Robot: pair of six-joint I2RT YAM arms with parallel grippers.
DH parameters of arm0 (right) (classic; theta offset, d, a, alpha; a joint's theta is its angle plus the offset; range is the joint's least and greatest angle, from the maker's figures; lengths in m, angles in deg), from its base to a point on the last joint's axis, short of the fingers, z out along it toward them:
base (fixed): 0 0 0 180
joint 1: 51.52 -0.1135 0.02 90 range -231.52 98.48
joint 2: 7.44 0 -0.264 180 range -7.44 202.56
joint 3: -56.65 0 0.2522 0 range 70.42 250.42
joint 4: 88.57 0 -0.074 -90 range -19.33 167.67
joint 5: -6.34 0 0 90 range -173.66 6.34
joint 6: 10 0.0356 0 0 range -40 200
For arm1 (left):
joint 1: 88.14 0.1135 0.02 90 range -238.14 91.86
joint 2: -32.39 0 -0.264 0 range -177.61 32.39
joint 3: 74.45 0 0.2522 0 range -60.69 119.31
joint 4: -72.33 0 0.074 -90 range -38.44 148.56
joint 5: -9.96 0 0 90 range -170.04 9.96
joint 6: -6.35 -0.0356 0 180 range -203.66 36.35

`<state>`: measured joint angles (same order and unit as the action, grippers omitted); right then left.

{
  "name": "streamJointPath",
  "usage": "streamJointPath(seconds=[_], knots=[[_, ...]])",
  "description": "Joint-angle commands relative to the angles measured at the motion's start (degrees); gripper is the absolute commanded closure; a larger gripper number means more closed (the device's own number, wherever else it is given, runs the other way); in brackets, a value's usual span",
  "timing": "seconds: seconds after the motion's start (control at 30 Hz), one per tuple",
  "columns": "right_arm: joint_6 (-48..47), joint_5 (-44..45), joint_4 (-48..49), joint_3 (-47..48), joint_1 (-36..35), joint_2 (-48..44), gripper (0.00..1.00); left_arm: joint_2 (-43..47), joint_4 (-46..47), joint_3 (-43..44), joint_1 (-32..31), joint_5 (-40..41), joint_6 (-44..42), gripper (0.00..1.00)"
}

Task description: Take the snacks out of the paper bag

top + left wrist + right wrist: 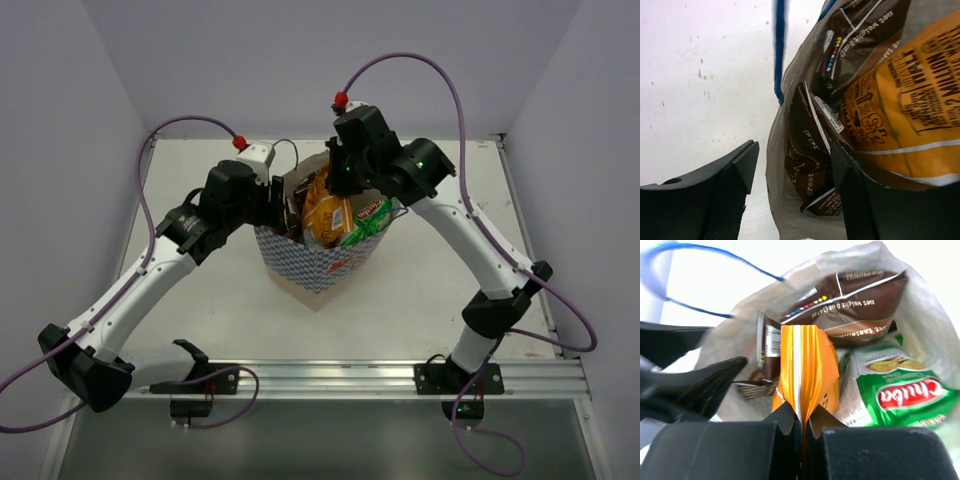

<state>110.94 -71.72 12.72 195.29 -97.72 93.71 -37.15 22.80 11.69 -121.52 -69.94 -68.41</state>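
Note:
The paper bag stands upright mid-table with all the snacks inside. My right gripper is over the bag's mouth and shut on the top edge of the orange-yellow packet. The green-and-white packet leans to its right. One dark brown packet stands behind it and another is low at the left. My left gripper is open and straddles the bag's left wall, with one finger outside and the other inside.
The bag's thin blue cord handle hangs over its left rim near my left gripper. The white table has raised edges and a metal rail along the front. Purple cables loop above both arms.

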Motion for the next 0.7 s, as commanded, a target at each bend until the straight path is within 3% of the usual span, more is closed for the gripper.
streamJointPath(seconds=[0.0,0.23,0.43,0.57,0.67], knots=[[-1.84,0.01,5.18,2.91,-0.21,-5.77,1.0,2.65,3.86,3.11,0.52,-1.14,-1.01,0.34],[-6.4,-0.08,12.2,2.74,-0.12,-13.16,1.0,6.08,5.0,6.19,0.52,0.08,-1.8,0.23],[-10.36,2.38,20.46,3.97,-0.12,-19.21,1.0,10.82,6.68,8.74,0.52,1.66,-4.87,0.02],[-12.74,6.15,24.86,4.67,-0.12,-22.82,1.0,13.37,6.42,9.53,0.52,6.57,-6.54,0.0],[-15.64,14.31,26.71,4.58,0.23,-24.23,1.0,15.04,6.06,8.14,0.43,12.97,-5.15,0.0]])
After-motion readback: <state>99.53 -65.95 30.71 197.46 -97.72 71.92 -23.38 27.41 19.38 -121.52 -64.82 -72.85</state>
